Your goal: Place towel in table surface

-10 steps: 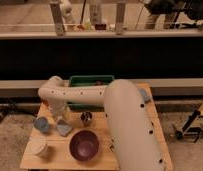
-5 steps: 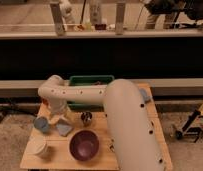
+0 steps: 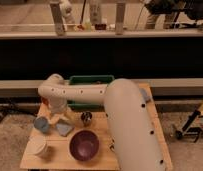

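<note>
**Towel lying on the planks beneath the gripper**

We see the towel [image 3: 64, 129] as a small, pale grey-blue patch of cloth, soft at the edges and slightly rumpled, folded into a rough four-cornered shape with one corner pointing toward the front of the table. It lies flat on the table surface [image 3: 102, 161], the light tan wooden top made of long planks, in the left half of that top. It is clearly smaller than the purple bowl [image 3: 84, 145], which sits just to its right and nearer the front edge.

To the towel's left we find a round pale-blue cup [image 3: 41, 124], close beside it, though we cannot tell whether the two touch. A white cup [image 3: 39, 148] stands near the front left corner. A small dark, shiny object [image 3: 86, 117] stands right of the towel, in front of the green tray [image 3: 91, 80] that sits at the back of the table.

The robot's white arm sweeps in from the right foreground, bends at an elbow over the left side of the table, and drops down. The gripper [image 3: 59, 118] sits at the end of that drop, directly above the towel's rear edge. Its tips stand open, but we cannot tell whether it touches the cloth.
</note>
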